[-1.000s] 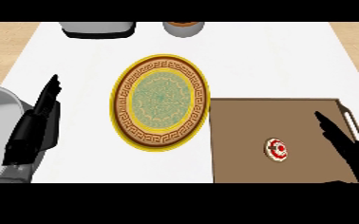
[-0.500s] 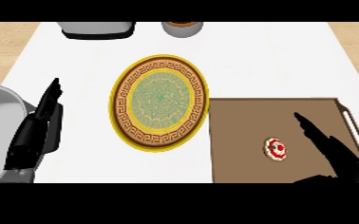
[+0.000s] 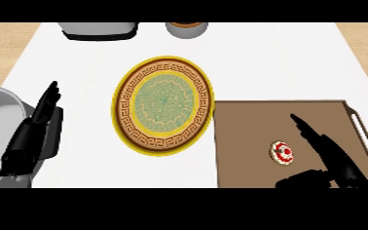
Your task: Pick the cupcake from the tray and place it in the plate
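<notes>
Two black hands are showing over a white counter (image 3: 287, 63), one at each lower corner of the head view. The right hand (image 3: 332, 157) is hanging above the brown tray (image 3: 251, 126) at about four o'clock in the scene, its fingers (image 3: 302, 125) stretched straight and apart from the thumb (image 3: 302, 180), gripping nothing. The cupcake (image 3: 283, 152), red and white on top, is sitting on the tray just beside that hand, at the nine o'clock side of it, between the straight fingers and the thumb but not touching either as far as can be told. The plate (image 3: 164, 105), gold-rimmed with a brown patterned band and a green centre, is lying at the middle of the counter, its edge at three o'clock close against the tray's corner. The left hand (image 3: 32, 134) is resting at eight o'clock, fingers straight and pointing up, holding nothing, beside a grey curved object (image 3: 10, 109) at the view's edge. At twelve o'clock a grey appliance (image 3: 97, 29) and a round container (image 3: 187, 28) are standing at the counter's far edge, both partly cut off.
</notes>
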